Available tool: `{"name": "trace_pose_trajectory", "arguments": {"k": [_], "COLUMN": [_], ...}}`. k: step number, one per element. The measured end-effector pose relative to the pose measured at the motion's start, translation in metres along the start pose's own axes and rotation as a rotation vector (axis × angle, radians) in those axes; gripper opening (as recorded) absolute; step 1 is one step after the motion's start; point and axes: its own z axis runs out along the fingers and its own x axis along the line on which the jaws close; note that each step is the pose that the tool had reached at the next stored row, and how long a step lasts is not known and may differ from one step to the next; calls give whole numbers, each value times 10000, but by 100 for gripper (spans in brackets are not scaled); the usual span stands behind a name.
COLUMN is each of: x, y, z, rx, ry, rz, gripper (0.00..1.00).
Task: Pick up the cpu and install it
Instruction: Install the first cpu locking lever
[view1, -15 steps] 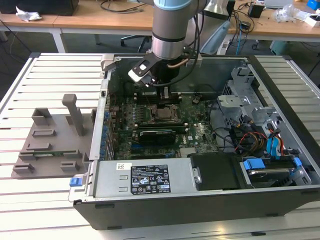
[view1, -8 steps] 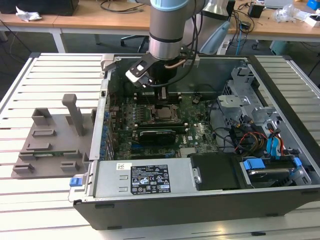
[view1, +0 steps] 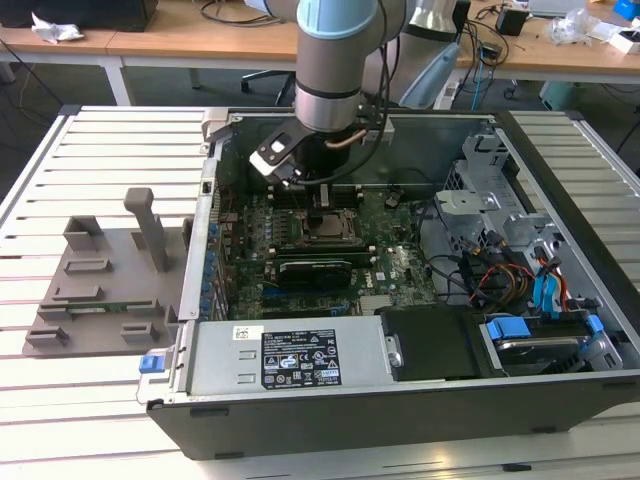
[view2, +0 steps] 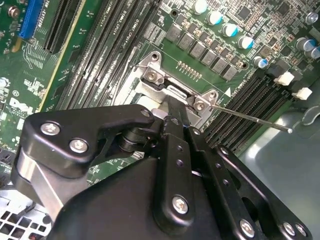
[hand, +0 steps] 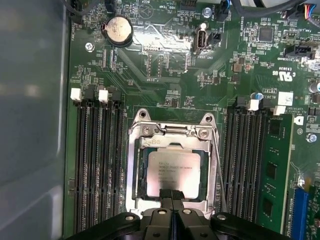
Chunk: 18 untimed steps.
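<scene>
We see the cpu (hand: 172, 172) lying flat in its socket on the green board (hand: 165, 75), inside the open computer case (view1: 400, 415). The shiny socket frame (hand: 131, 170) goes all around it. The gripper (hand: 171, 193) hangs right over one edge of the cpu. Its two fingers are pressed together, and we see nothing between them. We cannot tell if the tips touch the chip.

We think the cpu is light, thin and stiff, like a little metal tile. Its smooth top looks slippery. We think it breaks easily, and so do the tiny parts of the socket under it, so it should not be pushed hard or dragged. The best place to hold it is by two opposite edges, not by the flat faces.
</scene>
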Motion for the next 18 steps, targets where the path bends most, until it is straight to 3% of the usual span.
{"name": "trace_pose_trajectory", "arguments": {"k": [9, 18], "x": [3, -2], "y": [-26, 89], "z": [44, 39], "rx": [5, -6], "ry": [-5, 6], "rz": [2, -7], "gripper": [11, 11]}}
